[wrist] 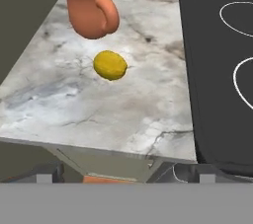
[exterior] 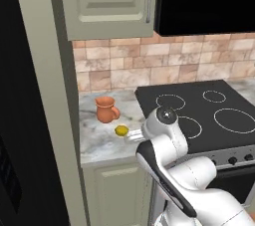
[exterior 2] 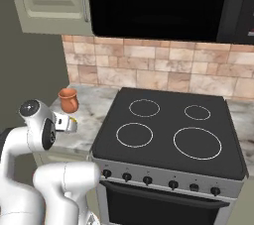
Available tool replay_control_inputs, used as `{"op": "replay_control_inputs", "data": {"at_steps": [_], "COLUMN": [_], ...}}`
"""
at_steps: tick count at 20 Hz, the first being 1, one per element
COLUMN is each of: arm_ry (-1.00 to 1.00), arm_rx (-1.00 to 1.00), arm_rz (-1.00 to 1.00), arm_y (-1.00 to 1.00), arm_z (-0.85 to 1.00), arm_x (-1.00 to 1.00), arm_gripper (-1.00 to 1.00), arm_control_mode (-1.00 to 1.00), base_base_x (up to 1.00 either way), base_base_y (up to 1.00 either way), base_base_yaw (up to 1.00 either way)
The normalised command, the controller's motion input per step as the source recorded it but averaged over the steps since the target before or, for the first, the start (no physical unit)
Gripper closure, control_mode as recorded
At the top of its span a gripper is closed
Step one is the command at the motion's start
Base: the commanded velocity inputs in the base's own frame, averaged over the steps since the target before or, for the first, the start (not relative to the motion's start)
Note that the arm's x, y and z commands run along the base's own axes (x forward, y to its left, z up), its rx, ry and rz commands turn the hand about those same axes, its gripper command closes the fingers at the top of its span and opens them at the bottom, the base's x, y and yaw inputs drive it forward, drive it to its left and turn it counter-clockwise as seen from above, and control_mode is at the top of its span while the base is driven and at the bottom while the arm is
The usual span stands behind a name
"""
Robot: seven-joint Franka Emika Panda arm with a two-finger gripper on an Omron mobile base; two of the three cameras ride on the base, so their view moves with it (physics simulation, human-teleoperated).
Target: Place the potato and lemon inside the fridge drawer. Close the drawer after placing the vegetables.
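On the marble counter (wrist: 99, 119), just in front of the terracotta jug (wrist: 89, 1), lies the lemon (wrist: 110, 65); light, firm, likely to roll; the gripper (wrist: 126, 178), jaws spread, should pinch its narrow middle.

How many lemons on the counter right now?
1. The lemon lies on the marble counter, just in front of the terracotta jug and left of the stove. Apart from the jug. None other visible.
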Motion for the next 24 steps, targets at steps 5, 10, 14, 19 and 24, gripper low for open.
{"op": "replay_control_inputs", "data": {"at_steps": [5, 10, 14, 19, 24], "arm_ry": [0.06, 0.19, 0.21, 0.14, 0.08], "arm_rx": [-0.03, -0.05, -0.09, -0.11, -0.09], "arm_rz": [0.01, 0.01, 0.03, 0.04, 0.1], "arm_y": [0.5, 0.5, 0.05, 0.0, 0.0], "arm_z": [-0.12, -0.06, 0.0, -0.13, -0.28], "arm_x": [0.62, 0.97, 0.72, 0.42, 0.35], "arm_gripper": [-1.0, -1.0, -1.0, -1.0, -1.0], "arm_control_mode": [-1.0, -1.0, -1.0, -1.0, -1.0], "base_base_x": [0.0, 0.0, 0.0, 0.0, 0.0], "base_base_y": [0.0, 0.0, 0.0, 0.0, 0.0], "base_base_yaw": [0.0, 0.0, 0.0, 0.0, 0.0]}}
